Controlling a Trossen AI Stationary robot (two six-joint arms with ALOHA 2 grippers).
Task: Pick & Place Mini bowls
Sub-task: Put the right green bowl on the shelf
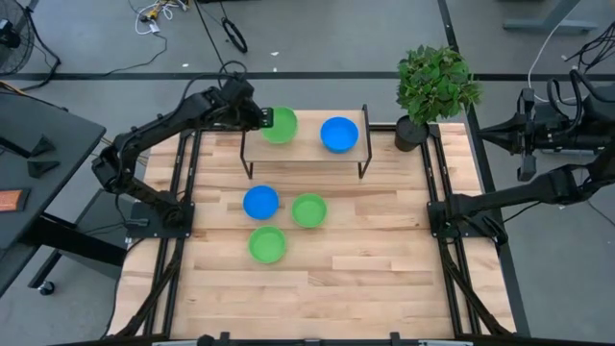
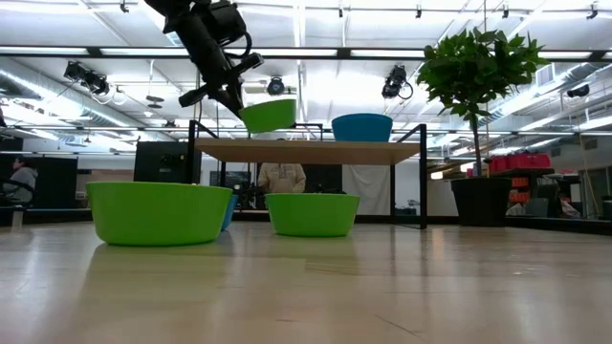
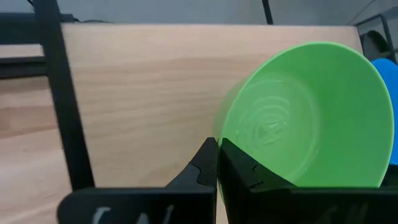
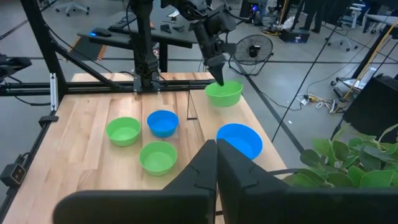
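Observation:
A bright green mini bowl (image 1: pixel 281 126) is at the left end of a small raised wooden shelf (image 1: pixel 306 152), and my left gripper (image 1: pixel 266 120) is shut on it. A blue bowl (image 1: pixel 338 135) stands on the shelf's right part. On the table in front lie a blue bowl (image 1: pixel 260 202) and two green bowls (image 1: pixel 308 210) (image 1: pixel 267 244), each resting on its base. A sixth bowl is not visible. My right gripper (image 4: pixel 216 155) is shut and holds nothing; it waits beyond the table's right edge (image 1: pixel 485 128). My left gripper pinches the green bowl's rim (image 3: pixel 221 144) on the side facing the table's left, one finger inside the bowl and one outside. The fingers come slanting down from the left (image 2: pixel 234 100). The bowl (image 2: pixel 269 115) is tilted, held side lower; whether it touches the shelf I cannot tell.
The shelf stands on thin black legs (image 1: pixel 250 163) at the table's far side. A potted green plant (image 1: pixel 437 85) stands at the far right corner. Black rails (image 1: pixel 183 183) run along both sides. Bare wood lies in the near half (image 1: pixel 317 298).

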